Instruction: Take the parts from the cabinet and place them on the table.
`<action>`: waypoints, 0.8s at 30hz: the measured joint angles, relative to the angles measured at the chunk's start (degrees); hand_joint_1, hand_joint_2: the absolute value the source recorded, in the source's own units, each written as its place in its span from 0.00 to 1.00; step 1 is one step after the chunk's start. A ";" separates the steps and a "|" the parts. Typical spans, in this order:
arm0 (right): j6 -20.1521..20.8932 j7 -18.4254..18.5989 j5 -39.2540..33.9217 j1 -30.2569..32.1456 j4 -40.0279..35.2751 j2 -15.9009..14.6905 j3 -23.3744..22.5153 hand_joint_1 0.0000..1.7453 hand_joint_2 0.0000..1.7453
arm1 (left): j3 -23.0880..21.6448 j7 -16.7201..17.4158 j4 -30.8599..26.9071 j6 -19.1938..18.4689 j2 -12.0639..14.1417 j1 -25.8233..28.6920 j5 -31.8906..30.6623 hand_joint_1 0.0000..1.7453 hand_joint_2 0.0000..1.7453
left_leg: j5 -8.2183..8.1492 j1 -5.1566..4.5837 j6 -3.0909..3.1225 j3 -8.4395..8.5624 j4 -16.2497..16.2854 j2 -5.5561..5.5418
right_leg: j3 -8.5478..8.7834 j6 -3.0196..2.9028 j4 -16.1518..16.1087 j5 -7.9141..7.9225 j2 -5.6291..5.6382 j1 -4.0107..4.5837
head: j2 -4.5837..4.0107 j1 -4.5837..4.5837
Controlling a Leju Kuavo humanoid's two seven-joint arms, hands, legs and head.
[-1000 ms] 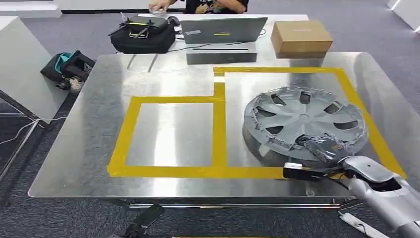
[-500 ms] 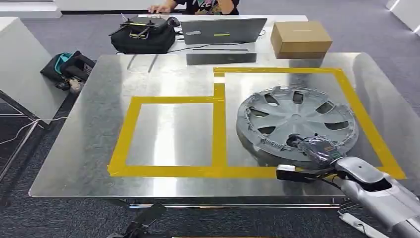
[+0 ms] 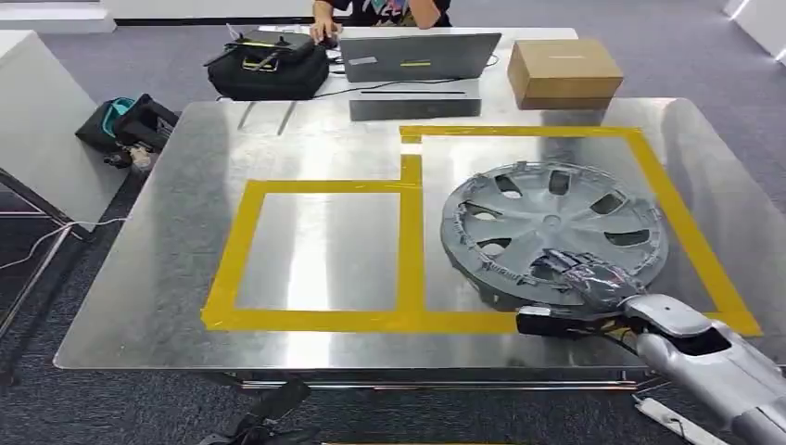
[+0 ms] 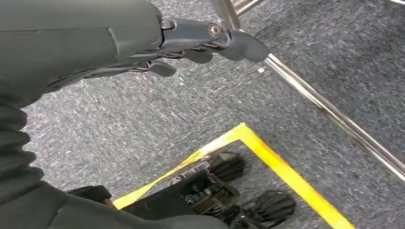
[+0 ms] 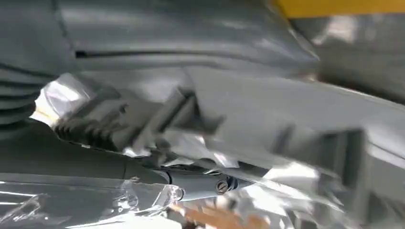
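The steel table [image 3: 139, 306] carries two yellow tape frames, and the larger frame [image 3: 677, 218], on the robot's right, holds the task's part: a grey plastic-wrapped wheel cover [image 3: 553, 232]. The cover lies nearly flat inside that frame, its near rim close to the tape line at the table's front edge; whether that rim is fully down on the steel cannot be told. The right hand [image 3: 593, 278] comes in from the near right and grips the cover at that near rim, its fingers [image 5: 200, 183] hooked through the crinkled wrap and a spoke opening, as the right wrist view shows from close up. So the cover lies forward and to the left of the right hand, spreading away from it toward the table's middle, and being round it has no long axis to speak of. The likely next step is to let go and draw back toward the body, clear of the rim. The left hand [image 4: 191, 47] hangs low over the carpet with its fingers apart, holding nothing, well apart from the cover.
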 joint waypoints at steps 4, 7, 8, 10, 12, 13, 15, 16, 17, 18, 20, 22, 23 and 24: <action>0.79 5.91 3.27 -1.17 0.92 0.02 0.46 0.00 0.00 | 0.06 0.31 0.00 -0.02 0.00 0.06 0.20 0.00 0.00 | 0.01 0.00 0.01 -0.02 0.00 -0.03 | 0.02 0.00 -0.01 0.00 -0.10 0.00 | 0.00 0.00; 0.10 10.06 5.33 -1.44 1.03 0.02 0.92 0.00 0.00 | 0.37 0.39 0.00 -0.04 0.00 0.07 0.76 0.00 0.00 | 0.01 -0.01 0.01 -0.03 0.00 -0.04 | 0.02 0.01 -0.02 0.01 -0.09 0.00 | 0.02 0.00; -0.58 10.89 5.77 -1.38 0.86 0.02 0.90 0.00 0.00 | 0.52 0.39 0.00 -0.09 0.00 0.10 0.87 0.00 0.00 | 0.01 -0.01 0.01 -0.03 0.00 -0.04 | 0.02 0.01 -0.01 0.01 -0.10 -0.01 | 0.00 -0.02; -1.22 11.15 5.81 -1.29 0.42 0.02 0.85 0.00 0.00 | 0.74 0.37 0.00 -0.09 0.00 0.14 1.05 0.00 0.00 | 0.01 -0.01 0.01 -0.03 0.00 -0.04 | 0.02 0.01 -0.01 0.01 -0.09 -0.01 | 0.00 0.00; -4.66 11.44 5.29 -0.07 -2.35 0.09 -0.15 0.00 1.00 | 1.27 0.26 0.00 0.02 0.02 0.24 1.49 0.00 0.00 | 0.01 -0.01 0.01 -0.03 0.00 -0.04 | 0.01 0.00 -0.01 0.01 -0.10 -0.01 | 0.00 0.02; -6.87 11.74 5.64 0.82 -4.46 0.24 -1.17 0.00 1.00 | 1.53 0.20 0.00 0.05 0.04 0.31 1.68 0.00 0.00 | 0.01 0.00 0.01 -0.04 0.00 -0.04 | 0.01 0.00 -0.01 0.00 -0.11 0.00 | 0.00 -0.04; -11.10 11.96 6.93 3.31 -9.76 0.68 -3.61 0.00 1.00 | 1.95 0.20 0.00 0.13 0.09 0.47 1.84 0.00 0.00 | 0.00 0.02 0.00 -0.05 0.00 -0.05 | -0.01 -0.01 -0.01 -0.01 -0.11 0.00 | 0.00 -0.02; -13.20 11.79 7.61 4.77 -12.62 1.16 -5.03 0.00 1.00 | 2.16 0.22 0.00 0.18 0.11 0.54 1.81 0.00 0.00 | 0.00 0.05 0.00 -0.05 0.00 -0.06 | -0.02 -0.03 -0.01 -0.03 -0.13 0.02 | 0.00 0.00; -14.64 11.59 7.93 6.23 -15.20 1.58 -6.36 0.00 1.00 | 2.36 0.22 0.00 0.20 0.11 0.59 1.75 0.00 0.00 | -0.01 0.07 0.00 -0.06 0.00 -0.07 | -0.02 -0.07 -0.01 -0.06 -0.14 0.04 | 0.00 0.00; -15.56 11.44 8.11 7.51 -17.45 2.07 -7.54 0.00 1.00 | 2.60 0.22 0.00 0.22 0.11 0.61 1.62 0.00 0.00 | -0.01 0.07 0.00 -0.07 0.00 -0.07 | -0.02 -0.07 -0.01 -0.06 -0.13 0.04 | 0.00 -0.02; -16.17 11.28 8.31 9.34 -21.18 2.73 -9.35 0.00 1.00 | 2.75 0.24 0.00 0.22 0.13 0.60 1.55 0.00 0.00 | -0.01 0.07 -0.01 -0.08 -0.01 -0.07 | -0.03 -0.07 -0.01 -0.07 -0.12 0.06 | 0.00 0.00; -16.19 11.26 8.39 10.45 -23.36 3.04 -10.49 0.00 1.00 | 2.82 0.24 0.00 0.22 0.13 0.61 1.49 0.00 0.00 | -0.01 0.06 -0.01 -0.08 -0.01 -0.07 | -0.02 -0.07 -0.02 -0.07 -0.12 0.06 | 0.00 0.00; -16.21 11.24 8.48 10.80 -24.10 3.12 -10.92 0.00 1.00 | 2.86 0.24 0.00 0.22 0.13 0.61 1.46 0.00 0.00 | -0.01 0.06 0.00 -0.08 -0.01 -0.07 | -0.03 -0.07 -0.02 -0.06 -0.12 0.06 | 0.02 0.00; -16.25 11.04 8.50 11.03 -24.65 3.24 -11.26 0.00 1.00 | 2.93 0.24 0.00 0.22 0.13 0.61 1.42 0.00 0.00 | -0.01 0.05 0.00 -0.08 -0.01 -0.07 | -0.02 -0.07 -0.02 -0.06 -0.12 0.06 | 0.00 -0.02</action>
